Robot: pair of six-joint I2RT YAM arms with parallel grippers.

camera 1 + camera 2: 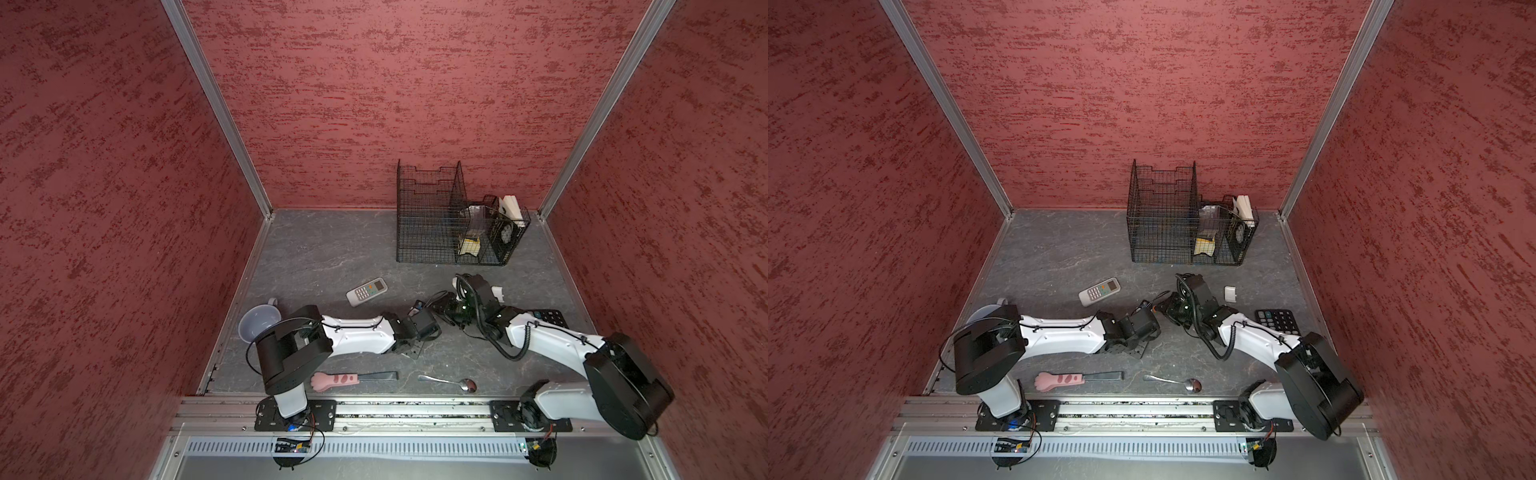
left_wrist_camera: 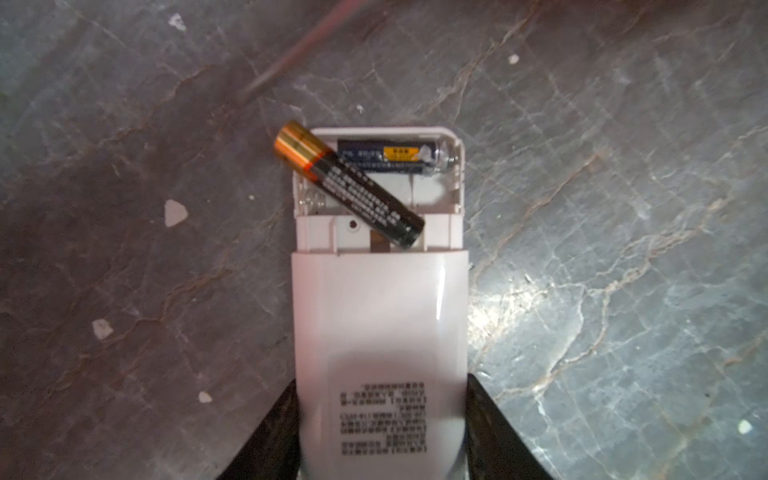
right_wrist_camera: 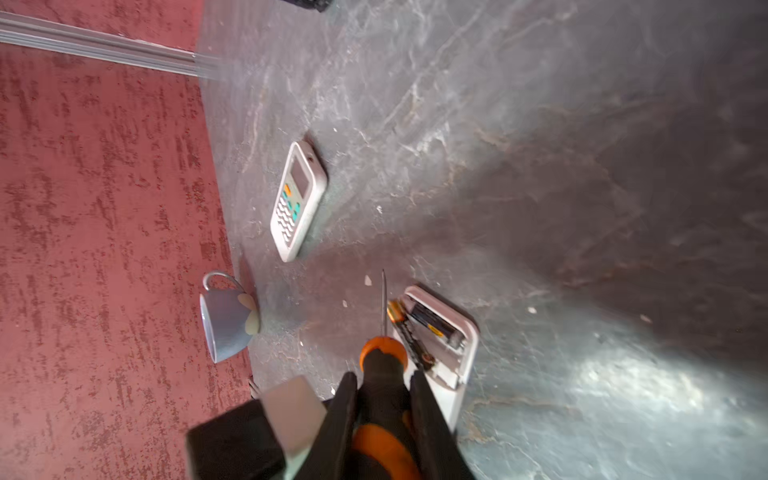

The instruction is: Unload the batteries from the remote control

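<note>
The white remote control (image 2: 378, 316) lies back side up on the grey table, and my left gripper (image 2: 381, 390) is shut on its sides. Its battery bay is uncovered. A black and gold battery (image 2: 353, 187) rests slantwise across the bay with its gold end lifted over the rim. A blue battery (image 2: 386, 156) sits in the far slot. My right gripper (image 3: 384, 382) is shut on the orange and black screwdriver (image 3: 383, 357). The screwdriver's thin tip points just past the gold end of the slanted battery (image 3: 405, 332). In both top views the two wrists meet mid-table and hide the remote.
A second remote (image 1: 366, 291) lies face up behind the left arm. The small white cover (image 1: 1230, 293) and a black calculator (image 1: 1277, 322) lie at the right. A grey mug (image 1: 259, 322) stands upright at the left, a wire basket (image 1: 453, 220) stands at the back, and a pink-handled tool (image 1: 345, 380) and a spoon (image 1: 453, 382) lie in front.
</note>
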